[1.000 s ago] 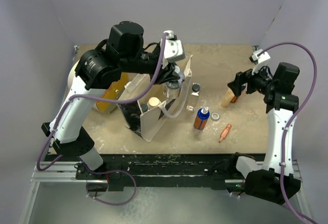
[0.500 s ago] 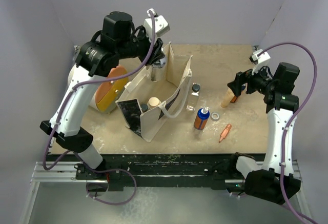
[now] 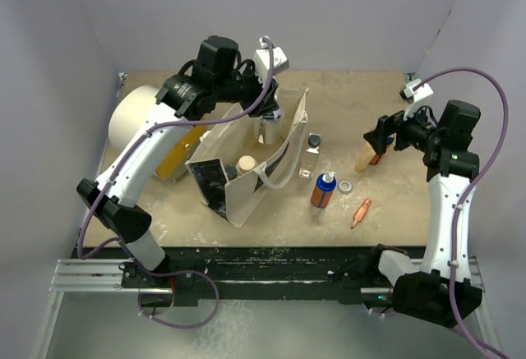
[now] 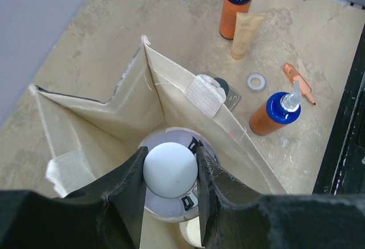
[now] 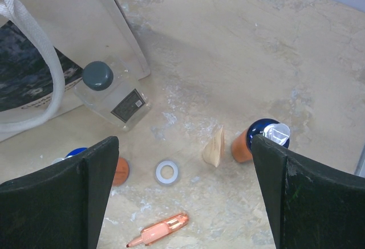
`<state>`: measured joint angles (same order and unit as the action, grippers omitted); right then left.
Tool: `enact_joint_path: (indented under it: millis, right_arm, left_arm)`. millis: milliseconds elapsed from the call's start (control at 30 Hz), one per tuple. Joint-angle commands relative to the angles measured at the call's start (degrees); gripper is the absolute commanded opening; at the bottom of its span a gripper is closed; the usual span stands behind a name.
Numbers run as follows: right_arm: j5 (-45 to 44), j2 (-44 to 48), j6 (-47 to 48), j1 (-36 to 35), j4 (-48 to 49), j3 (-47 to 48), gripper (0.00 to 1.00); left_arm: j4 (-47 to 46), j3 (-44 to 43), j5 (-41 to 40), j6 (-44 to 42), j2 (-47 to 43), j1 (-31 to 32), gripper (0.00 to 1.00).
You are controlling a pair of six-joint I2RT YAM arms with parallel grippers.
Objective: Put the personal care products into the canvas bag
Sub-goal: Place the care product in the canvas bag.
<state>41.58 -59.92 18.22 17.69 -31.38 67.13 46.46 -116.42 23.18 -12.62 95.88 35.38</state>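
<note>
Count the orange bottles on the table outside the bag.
2: first orange bottle stands right of the canvas bag, by the white ring; second orange bottle beside the beige tube below the right claw. The bag may hide more.

A robotics lab bench is showing here: two arms (image 3: 136,158) are sitting bolted to a slotted aluminium rail (image 3: 90,279) along the near edge of a table (image 3: 353,100), purple cables (image 3: 470,69) are looping off them, small white cameras (image 3: 275,57) are riding on their wrists, and plain pale walls (image 3: 329,14) are boxing the tabletop in.
</note>
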Motion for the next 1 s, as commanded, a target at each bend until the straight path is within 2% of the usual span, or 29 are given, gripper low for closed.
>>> enact_joint_path:
  millis: [0,233,567,967]
  right_arm:
    - [1.8,1.3,-0.5,0.2,1.2,0.0,1.0]
    - [2.4,1.4,-0.7,0.2,1.2,-0.2,1.0]
    - [2.9,1.4,-0.7,0.2,1.5,-0.4,1.0]
    - [2.8,2.1,-1.0,0.2,1.9,-1.2,1.0]
  left_arm:
    - [-14.6,5.0,5.5,-1.9,-2.2,0.1,0.0]
    - [-14.6,10.1,7.1,-5.5,-1.0,0.1,0.0]
    - [-17.3,23.2,7.6,-7.5,-3.0,0.1,0.0]
    - [-10.1,23.5,8.0,-10.4,-2.4,0.1,0.0]
